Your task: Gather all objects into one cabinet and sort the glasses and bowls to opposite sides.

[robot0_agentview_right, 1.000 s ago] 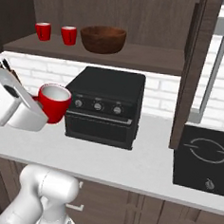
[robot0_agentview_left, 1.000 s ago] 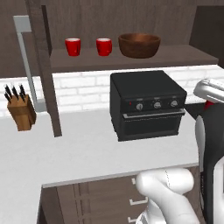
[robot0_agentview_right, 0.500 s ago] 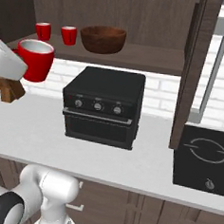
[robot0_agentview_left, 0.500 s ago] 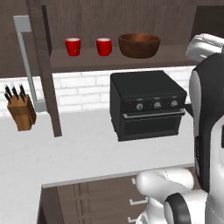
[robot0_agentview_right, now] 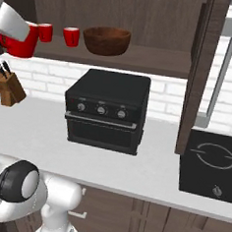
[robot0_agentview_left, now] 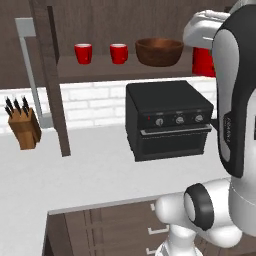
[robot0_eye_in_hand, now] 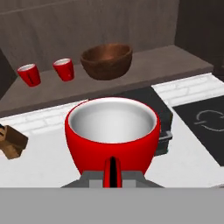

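Jaws clamped on a red cup (robot0_eye_in_hand: 112, 138), raised from oven height to shelf (robot0_agentview_right: 142, 61) level.

Left base view: camera behind the arm (robot0_agentview_left: 235, 105), to its left, looking forward and down over the white surface (robot0_agentview_left: 75, 175) at the oven (robot0_agentview_left: 167, 120) and up to the cabinet shelf (robot0_agentview_left: 125, 67). Arm close, along the right edge.

Right base view: same scene from the arm's right; oven (robot0_agentview_right: 106, 112) centre, shelf (robot0_agentview_right: 142, 58) above, arm at lower left.

Shared by both: oven, knife block (robot0_agentview_left: 22, 130), surface, shelf with two cups (robot0_agentview_left: 83, 53) and bowl (robot0_agentview_left: 159, 51).

Hand view: camera on the hand, looking along the claw (robot0_eye_in_hand: 113, 173), very near a red cup (robot0_eye_in_hand: 112, 131), facing the shelf (robot0_eye_in_hand: 166, 65); the bowl (robot0_eye_in_hand: 107, 61), two cups and oven lie beyond.
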